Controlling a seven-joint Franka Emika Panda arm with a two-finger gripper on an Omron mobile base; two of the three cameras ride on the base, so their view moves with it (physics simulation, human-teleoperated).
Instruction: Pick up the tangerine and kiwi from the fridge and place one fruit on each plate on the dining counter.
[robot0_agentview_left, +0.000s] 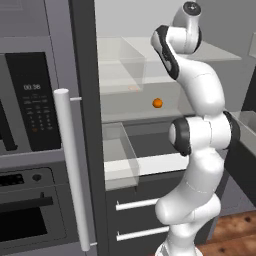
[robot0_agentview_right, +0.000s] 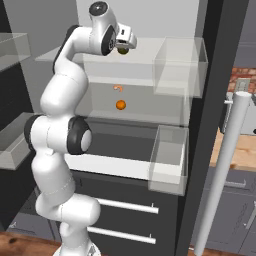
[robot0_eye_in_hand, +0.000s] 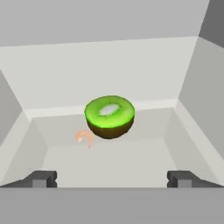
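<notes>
the kiwi (robot0_eye_in_hand: 109, 116) sits on a fridge (robot0_agentview_right: 150, 107) shelf, straight ahead of the hand (robot0_eye_in_hand: 111, 178), which is wide open and holds nothing; the tangerine (robot0_agentview_right: 120, 105) lies one shelf lower

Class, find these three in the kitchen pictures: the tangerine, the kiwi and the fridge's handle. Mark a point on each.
tangerine (robot0_agentview_left: 157, 103): left base view, the middle of its orange skin.
kiwi (robot0_eye_in_hand: 109, 115): hand view, the bright green cut face.
fridge handle (robot0_agentview_right: 222, 172): right base view, midway along the pale cylinder.
</notes>
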